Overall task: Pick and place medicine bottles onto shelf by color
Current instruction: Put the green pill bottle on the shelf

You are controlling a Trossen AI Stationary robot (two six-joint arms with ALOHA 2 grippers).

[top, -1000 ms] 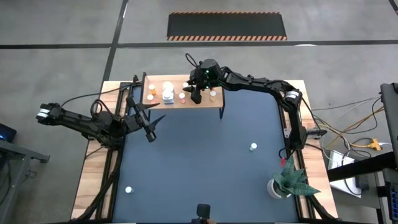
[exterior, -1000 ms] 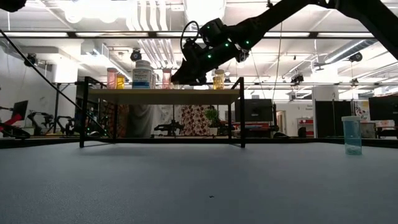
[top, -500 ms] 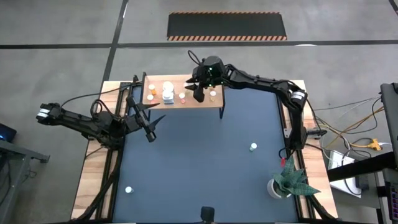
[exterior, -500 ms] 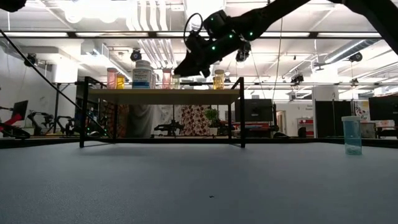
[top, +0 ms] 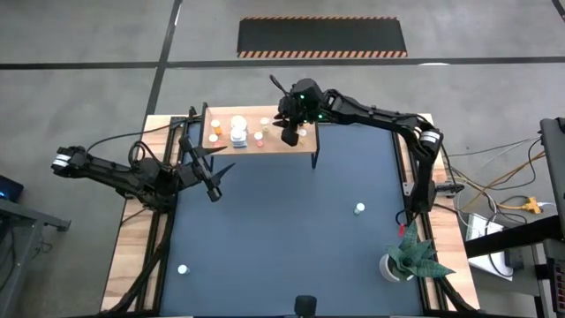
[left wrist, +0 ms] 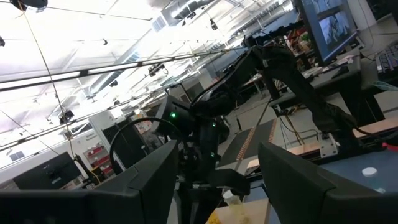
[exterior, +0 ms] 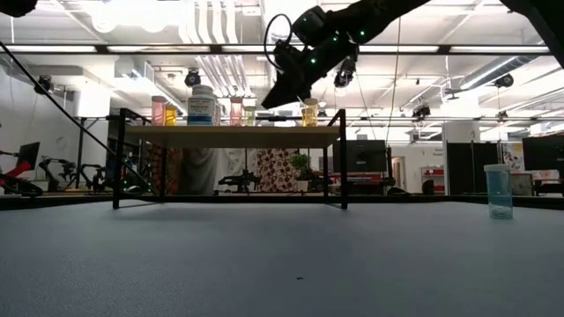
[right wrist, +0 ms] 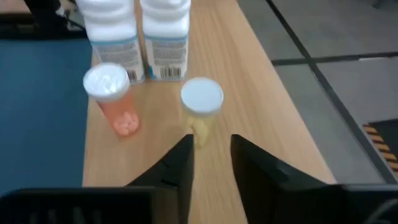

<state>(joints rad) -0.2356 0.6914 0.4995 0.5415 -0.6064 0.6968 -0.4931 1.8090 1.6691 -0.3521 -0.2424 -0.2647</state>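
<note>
High view: right gripper (top: 290, 138) hangs above the shelf (top: 265, 146), fingers parted and empty, over a yellowish bottle (right wrist: 201, 106). Left gripper (top: 214, 187) waits, spread wide, left of the shelf.

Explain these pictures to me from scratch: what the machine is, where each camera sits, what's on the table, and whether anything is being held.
This is a robot with two dark arms at a table, each ending in a two-finger gripper. One camera looks straight down from above, one sits at table-top height, and one rides on each wrist.

From above, the left gripper waits over the mat's left edge, fingers open and empty. The right gripper hangs above the shelf, a wooden board on thin black legs at the table's far side. Its wrist camera looks down between its empty fingers, which stand a little apart, at a yellowish bottle, an orange bottle and two large white bottles on the board.

Two more bottles stand on the dark mat: one at right, one near the front left. A potted plant sits at the front right corner.
</note>
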